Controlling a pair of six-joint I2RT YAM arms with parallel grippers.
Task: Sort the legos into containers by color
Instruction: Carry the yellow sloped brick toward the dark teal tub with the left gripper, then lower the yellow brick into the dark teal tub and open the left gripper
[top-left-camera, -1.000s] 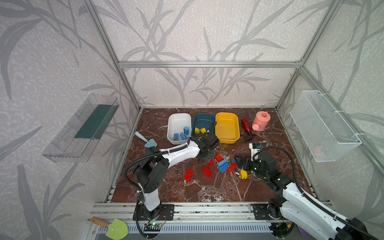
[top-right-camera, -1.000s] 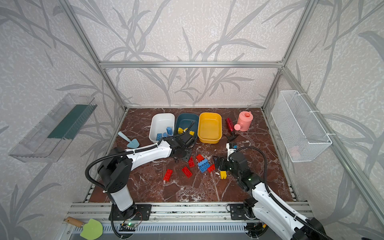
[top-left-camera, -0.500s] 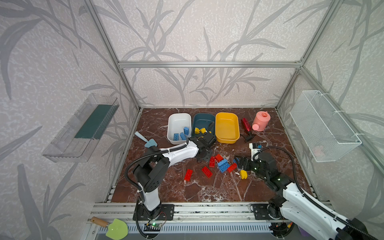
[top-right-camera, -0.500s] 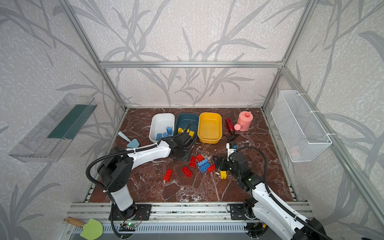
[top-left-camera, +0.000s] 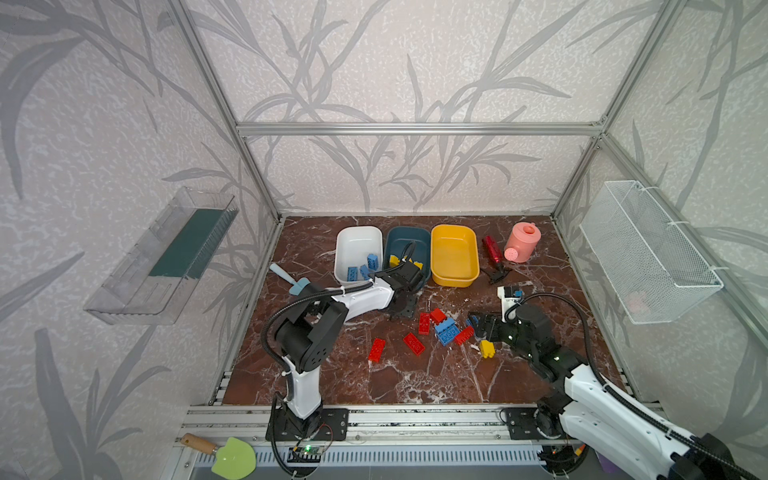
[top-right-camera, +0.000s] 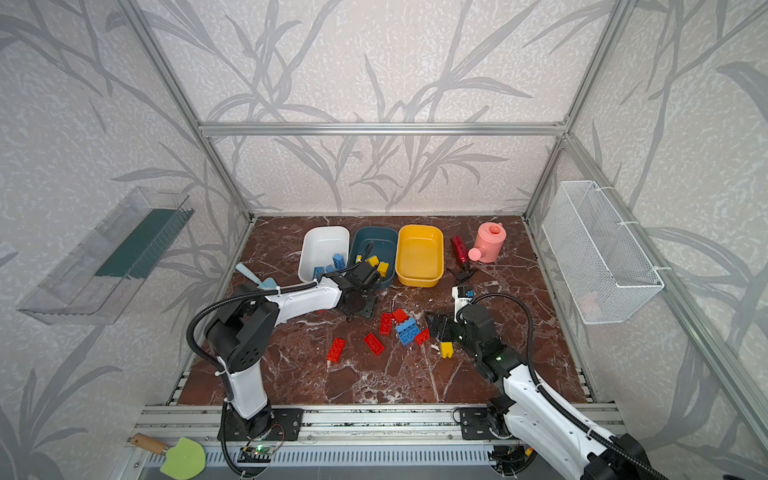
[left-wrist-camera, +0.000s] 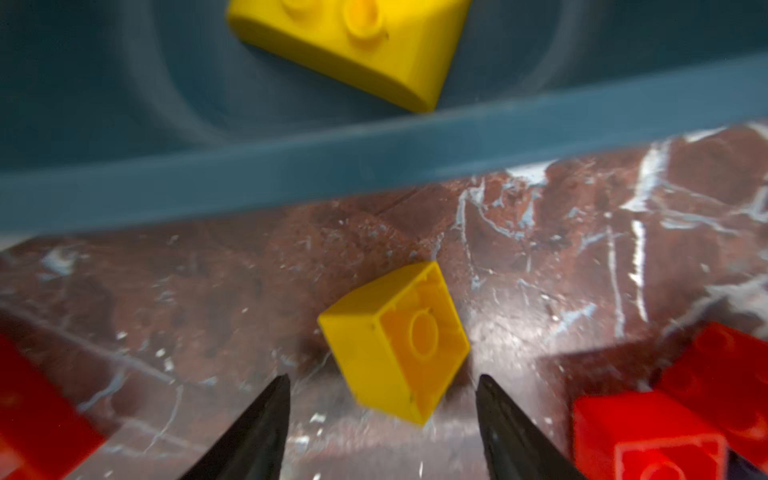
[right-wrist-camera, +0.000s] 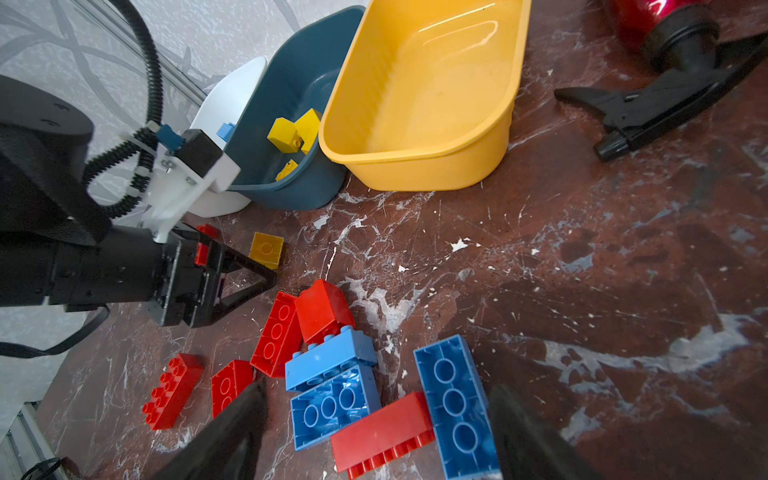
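Three containers stand in a row at the back: a white tub (top-left-camera: 358, 229) holding blue legos (top-left-camera: 372, 262), a teal tub (top-left-camera: 409, 229) holding yellow legos (right-wrist-camera: 291, 133), and a yellow tub (top-left-camera: 453, 253) with nothing in it. My left gripper (left-wrist-camera: 382, 378) is open. A yellow lego (left-wrist-camera: 395, 340) lies on its side on the floor just beyond its fingertips, outside the teal tub's wall (left-wrist-camera: 374, 166). My right gripper (right-wrist-camera: 378, 390) is open over a loose pile of blue legos (right-wrist-camera: 332, 386) and red legos (right-wrist-camera: 382, 432). Another yellow lego (top-left-camera: 487, 348) lies beside the right arm.
A red cylindrical tool (top-left-camera: 492, 249) and a pink watering can (top-left-camera: 521, 241) lie at the back right. A small white device (top-left-camera: 509, 293) is mounted on my right arm. A blue scoop (top-left-camera: 291, 282) lies at the left. A wire basket (top-left-camera: 648, 257) and a clear tray (top-left-camera: 166, 257) hang on the walls.
My left gripper's jaws have opened, and it has stayed close to the teal tub. The right arm has not moved.
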